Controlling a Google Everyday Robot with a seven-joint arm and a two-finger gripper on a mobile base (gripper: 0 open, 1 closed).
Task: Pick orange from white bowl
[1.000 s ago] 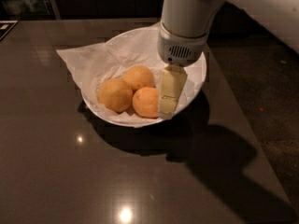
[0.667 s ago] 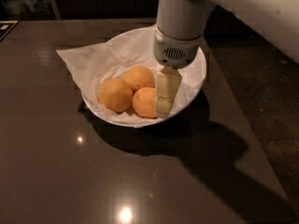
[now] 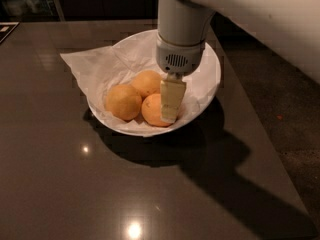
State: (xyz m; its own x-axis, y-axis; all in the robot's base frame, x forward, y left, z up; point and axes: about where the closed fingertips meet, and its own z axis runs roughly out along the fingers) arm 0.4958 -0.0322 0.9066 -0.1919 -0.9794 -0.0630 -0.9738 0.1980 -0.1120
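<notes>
Far left: dark desk (image 3: 45,134), smooth and glossy, with two bright light reflections on its surface.

Next right: crumpled white paper (image 3: 85,64), thin and creased, one pointed corner sticking out over the rim, the rest lining the bowl.

Centre: white bowl (image 3: 205,96), wide, shallow, glossy, rim slanted (higher at the back right, lower at the front left). Sitting on the desk, dark shadow spreading from under it to the right and front.

Inside the bowl, left to right:
- left paler orange (image 3: 123,102), round, yellowish, dimpled matte skin, against the front-left wall.
- rear paler orange (image 3: 147,82), same tone, behind and touching the other two.
- orange (image 3: 154,110), the deeper, redder one, at the front right of the cluster on the paper, touching the left paler orange. Round all over, so no long axis to read; stem end not discernible, hence no pointing direction to note.

Directly over the orange's right half: gripper (image 3: 169,115), cream-coloured, flat-faced, pointing straight down and covering part of the fruit's right side. Whether apart, together or clamped on the fruit: cannot tell from this angle.

Above it: grey cylindrical wrist housing (image 3: 181,29), smooth, with a small slotted vent near its lower edge, descending from a pale arm casing (image 3: 270,19) in the upper right.

Far right: dark, rough-looking floor (image 3: 290,124) beyond the desk edge.
</notes>
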